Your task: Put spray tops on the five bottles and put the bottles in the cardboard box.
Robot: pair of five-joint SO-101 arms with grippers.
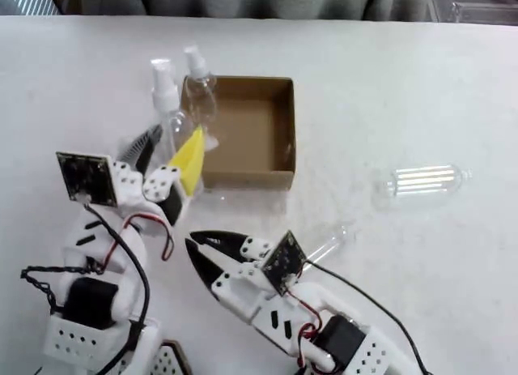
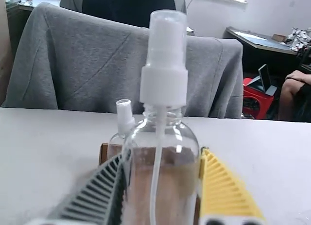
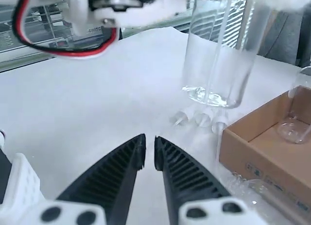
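Observation:
My left gripper (image 1: 167,138), one finger grey and one yellow, is shut on a clear bottle (image 1: 168,116) with a white spray top (image 1: 163,71), just left of the cardboard box (image 1: 247,179). In the left wrist view that bottle (image 2: 163,162) stands upright between the fingers. The right wrist view shows its base (image 3: 216,74) lifted off the table. A second topped bottle (image 1: 199,87) stands inside the box by its left wall. My right gripper (image 1: 194,245), black, is slightly open and holds nothing, low over the table in front of the box (image 3: 257,157).
Three clear bottles without tops lie on the white table. One (image 1: 425,181) is to the right of the box, one against its front wall, the other (image 1: 330,242) close beside the right arm's wrist. The left arm's body (image 1: 93,302) stands at the front left.

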